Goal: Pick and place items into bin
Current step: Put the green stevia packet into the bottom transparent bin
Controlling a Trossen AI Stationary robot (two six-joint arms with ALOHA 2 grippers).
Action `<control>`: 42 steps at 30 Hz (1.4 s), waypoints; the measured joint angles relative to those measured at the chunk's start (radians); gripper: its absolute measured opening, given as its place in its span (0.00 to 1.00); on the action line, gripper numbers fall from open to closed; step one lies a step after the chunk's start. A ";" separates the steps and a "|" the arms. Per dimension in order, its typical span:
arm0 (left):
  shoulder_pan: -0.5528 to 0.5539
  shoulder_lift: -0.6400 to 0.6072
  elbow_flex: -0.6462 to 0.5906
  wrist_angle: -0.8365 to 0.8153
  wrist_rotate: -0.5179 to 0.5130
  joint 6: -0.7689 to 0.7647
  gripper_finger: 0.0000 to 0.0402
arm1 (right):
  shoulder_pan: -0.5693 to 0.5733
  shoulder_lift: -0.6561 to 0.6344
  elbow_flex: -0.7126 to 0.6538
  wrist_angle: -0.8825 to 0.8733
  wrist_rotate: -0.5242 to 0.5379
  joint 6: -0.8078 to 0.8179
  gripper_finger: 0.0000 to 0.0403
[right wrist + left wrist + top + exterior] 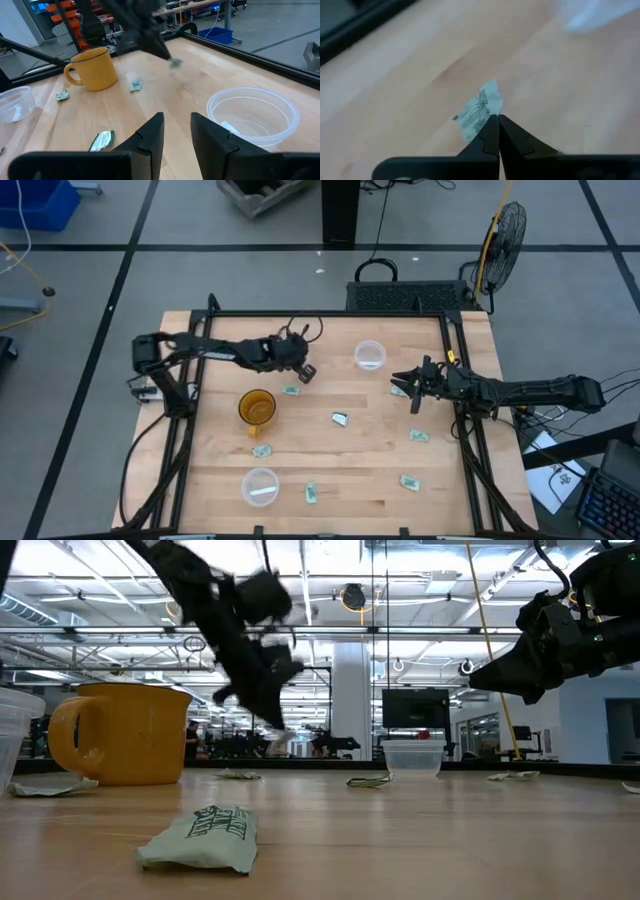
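My left gripper (307, 373) hangs over the table's far middle, shut on one small pale green-and-white packet (479, 109). Beyond the packet lies bare wood. Several more packets lie flat on the wood, among them one (291, 390) near the left gripper, one (340, 418) mid-table and one (419, 436) at the right. A clear round bin (369, 355) stands at the far middle and another (260, 485) near the front edge. My right gripper (405, 383) waits open at the right, level, nothing between its fingers. My left gripper pinches the packet by one corner (490, 116) between the very tips of its two fingers. The fingers slant down from the table's left. The packet (175, 63) sticks out past the fingertips, lifted clear of the table.
A mustard-yellow mug (256, 408) stands left of centre, close to the left arm. The black frame rails (330, 315) run around the table. A packet (400, 388) lies just under the right gripper. A packet lies between the mug and the far bin.
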State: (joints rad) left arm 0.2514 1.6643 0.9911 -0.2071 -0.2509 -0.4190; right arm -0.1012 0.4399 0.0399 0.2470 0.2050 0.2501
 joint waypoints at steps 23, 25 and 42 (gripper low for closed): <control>-0.875 -0.290 0.001 -0.178 0.130 -0.422 0.00 | 0.000 0.000 0.000 0.131 0.002 -0.121 0.22; -0.906 -0.275 0.001 -0.174 0.145 -0.518 0.00 | 0.000 0.000 0.000 0.206 0.002 -0.189 0.22; -0.984 -0.045 -0.001 -0.209 0.153 -0.869 0.04 | 0.000 0.000 0.000 0.456 0.008 -0.348 0.22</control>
State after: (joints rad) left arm -0.7321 1.6193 0.9901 -0.4157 -0.0981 -1.2881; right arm -0.1009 0.4397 0.0395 0.7031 0.2127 -0.0977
